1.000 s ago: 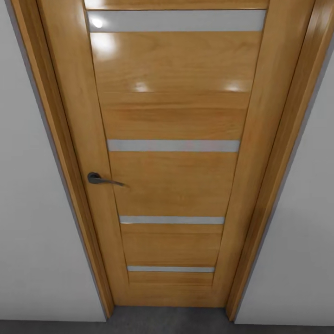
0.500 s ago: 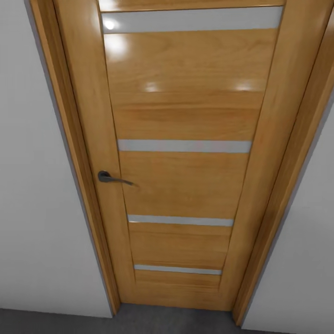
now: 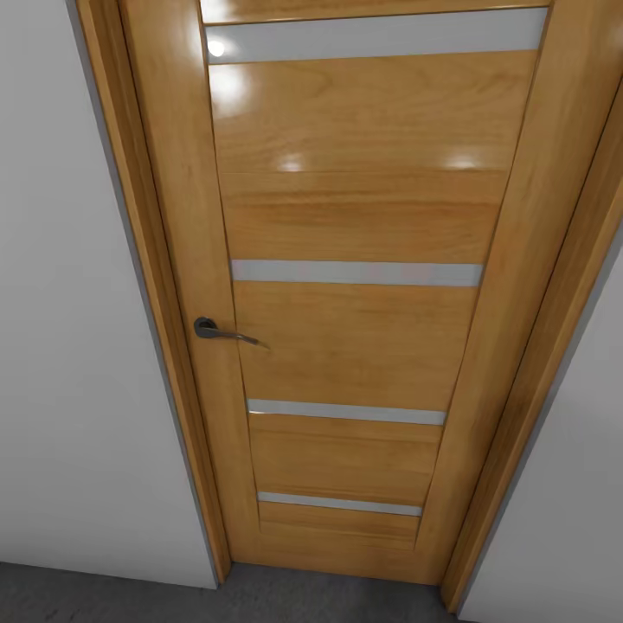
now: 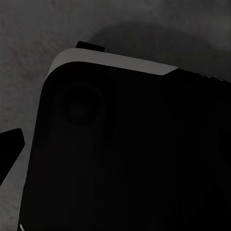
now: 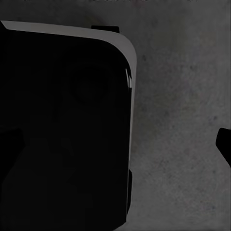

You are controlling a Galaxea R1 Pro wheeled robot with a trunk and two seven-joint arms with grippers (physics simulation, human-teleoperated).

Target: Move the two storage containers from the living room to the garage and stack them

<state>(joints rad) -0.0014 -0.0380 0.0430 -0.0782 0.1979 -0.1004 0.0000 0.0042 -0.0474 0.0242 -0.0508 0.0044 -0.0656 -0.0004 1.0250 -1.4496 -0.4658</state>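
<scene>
The two storage containers are out of view. In the head view a shut door (image 3: 355, 225) of glossy orange wood with narrow frosted strips stands straight ahead. A dark lever handle (image 3: 223, 332) is on its left side. Under each wrist lies dark grey speckled concrete floor (image 4: 144, 29). My left gripper (image 4: 115, 144) hangs over the robot's black base (image 4: 125, 154), with one black fingertip (image 4: 9, 144) at the picture's edge. My right gripper (image 5: 115, 144) hangs the same way, one fingertip (image 5: 224, 144) far out to the side. Both look open and hold nothing.
A wooden frame (image 3: 147, 260) borders the door, with plain pale walls on the left (image 3: 69, 346) and right (image 3: 571, 484). A strip of dark grey floor (image 3: 104, 597) runs along the foot of the wall and door.
The whole head picture has shifted: door and handle now sit further right and more left wall shows, so the camera has moved. The door itself stays shut.
</scene>
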